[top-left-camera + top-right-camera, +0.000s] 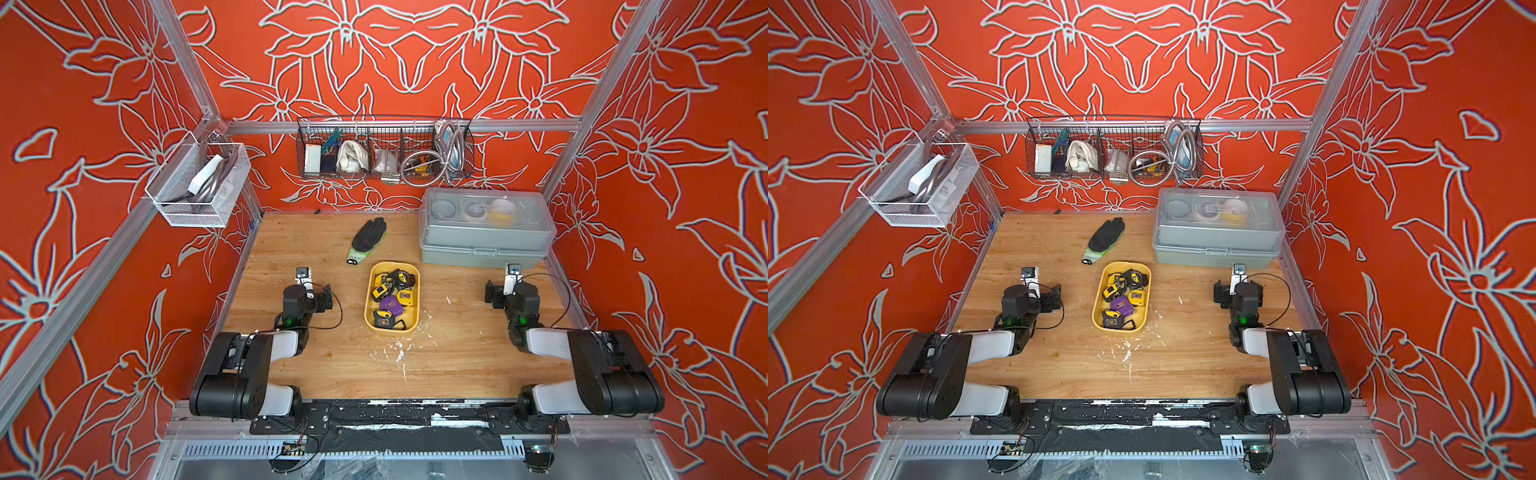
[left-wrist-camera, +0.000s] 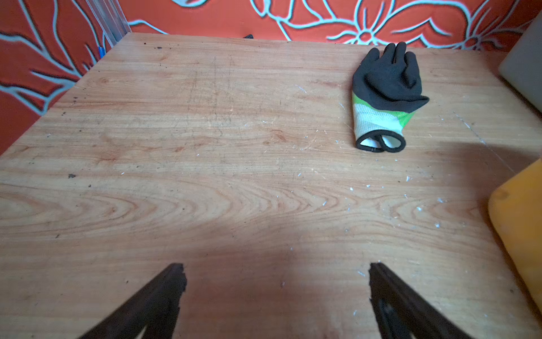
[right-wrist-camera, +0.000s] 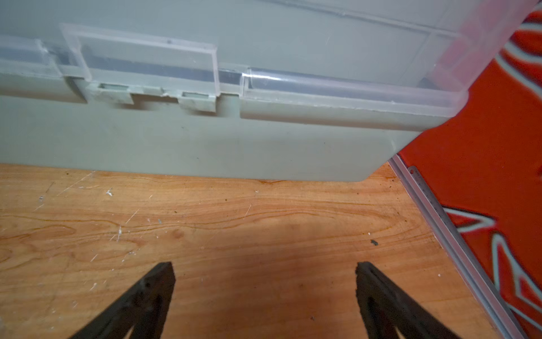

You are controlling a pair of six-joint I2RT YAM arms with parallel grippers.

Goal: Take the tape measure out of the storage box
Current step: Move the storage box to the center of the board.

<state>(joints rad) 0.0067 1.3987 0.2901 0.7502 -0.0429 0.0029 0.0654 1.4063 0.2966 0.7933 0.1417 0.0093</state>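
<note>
The storage box (image 1: pixel 368 305) is a shallow mustard-yellow tray in the middle of the wooden table, seen in both top views (image 1: pixel 1096 309). Several tape measures lie in it: yellow-and-black ones (image 1: pixel 405 297) and a purple one (image 1: pixel 391 306). My left gripper (image 2: pixel 277 271) is open over bare wood to the left of the tray, whose corner (image 2: pixel 519 211) shows at the edge of the left wrist view. My right gripper (image 3: pixel 265 270) is also open over bare wood, to the right of the tray. Neither gripper touches anything.
A grey case with a translucent lid (image 1: pixel 486 232) stands at the back right, just ahead of my right gripper (image 3: pixel 205 141). A black-and-green glove (image 1: pixel 366 239) lies behind the tray. A wire basket (image 1: pixel 384 149) hangs on the back wall. A white mesh basket (image 1: pixel 199 183) hangs at the left.
</note>
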